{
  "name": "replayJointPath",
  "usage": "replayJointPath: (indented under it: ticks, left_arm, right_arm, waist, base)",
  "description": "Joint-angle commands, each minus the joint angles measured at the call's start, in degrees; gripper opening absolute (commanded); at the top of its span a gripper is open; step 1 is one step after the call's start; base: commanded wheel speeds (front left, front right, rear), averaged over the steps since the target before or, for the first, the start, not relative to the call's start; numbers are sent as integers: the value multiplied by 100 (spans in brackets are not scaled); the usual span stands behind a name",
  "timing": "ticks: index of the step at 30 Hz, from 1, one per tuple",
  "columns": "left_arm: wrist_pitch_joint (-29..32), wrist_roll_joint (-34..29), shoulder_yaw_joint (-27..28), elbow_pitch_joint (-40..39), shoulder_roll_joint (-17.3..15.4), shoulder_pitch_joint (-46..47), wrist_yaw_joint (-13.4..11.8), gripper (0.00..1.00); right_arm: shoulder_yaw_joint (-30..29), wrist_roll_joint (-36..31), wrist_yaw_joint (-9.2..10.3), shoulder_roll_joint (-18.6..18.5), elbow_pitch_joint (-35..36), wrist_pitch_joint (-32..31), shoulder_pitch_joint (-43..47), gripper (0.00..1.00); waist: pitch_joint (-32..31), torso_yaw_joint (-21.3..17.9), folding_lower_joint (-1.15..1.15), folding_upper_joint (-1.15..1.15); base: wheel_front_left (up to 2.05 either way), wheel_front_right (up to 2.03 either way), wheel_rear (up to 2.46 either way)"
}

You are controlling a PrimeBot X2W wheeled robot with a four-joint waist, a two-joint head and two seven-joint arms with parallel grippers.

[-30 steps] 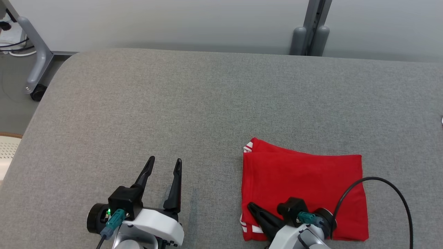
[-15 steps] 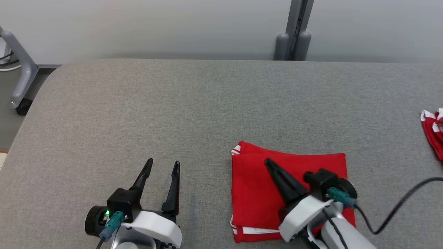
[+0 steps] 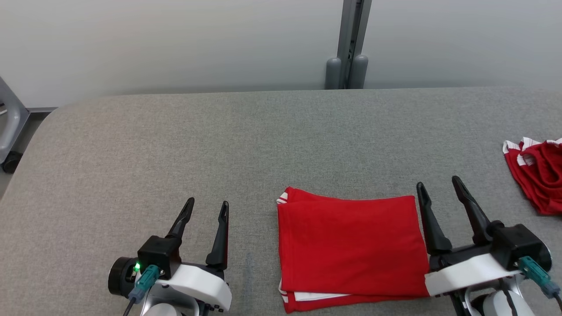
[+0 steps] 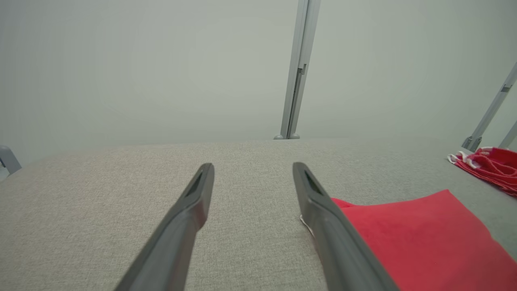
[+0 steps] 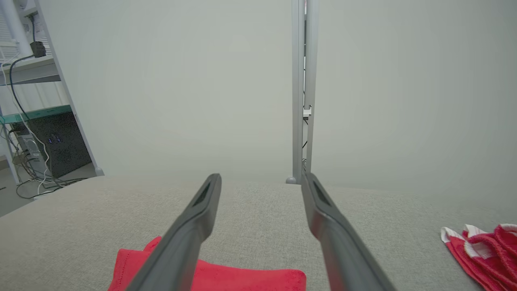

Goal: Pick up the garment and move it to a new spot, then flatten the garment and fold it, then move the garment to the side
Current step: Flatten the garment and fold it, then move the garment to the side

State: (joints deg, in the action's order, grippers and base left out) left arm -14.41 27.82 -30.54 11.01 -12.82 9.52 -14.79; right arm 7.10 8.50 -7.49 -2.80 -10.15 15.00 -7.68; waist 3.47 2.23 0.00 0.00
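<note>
Grey fabric table [image 3: 175, 153], pale wall [image 3: 175, 44], folded garment [image 3: 351, 245]

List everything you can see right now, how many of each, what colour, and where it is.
Table: one, grey fabric top, spans the head view.
Folded garment: one, red with white trim, near edge of the table, between the grippers.
Crumpled garment: one, red with white stripes, table's far right.
Post: one, grey metal, at the wall behind the table.
Frame leg: one, grey, on a caster, beyond the table's left corner.
Computer: one, dark, under shelving with cables, at the left of the right wrist view.
Left gripper: one, dark fingers, open, over bare table left of the folded garment.
Right gripper: one, dark fingers, open, beside the folded garment's right edge.
</note>
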Motion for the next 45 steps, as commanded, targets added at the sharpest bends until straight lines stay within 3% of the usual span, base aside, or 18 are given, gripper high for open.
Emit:
replayJointPath:
  ticks: [1,14,40,45]
  left_arm:
    - [-42,3,44,31,2,24,-33,100]
    - [-80,-192,417,20,169,-412,-19,100]
    - [-83,-778,1022,18,498,-649,316,100]
    - [-83,-848,1063,45,530,-626,356,100]
  right_arm:
    - [-146,-32,0,-27,75,22,128,100]
    - [-780,247,0,-28,374,8,628,100]
    - [-722,238,0,-28,233,-27,520,100]
    - [-768,165,0,-28,117,-278,445,100]
  waist:
    - [-41,-39,0,0]
    - [-92,-146,0,0]
    - [-102,-70,0,0]
    - [-87,-70,0,0]
  base:
    - [0,0,0]
    - [0,0,0]
    - [0,0,0]
    - [0,0,0]
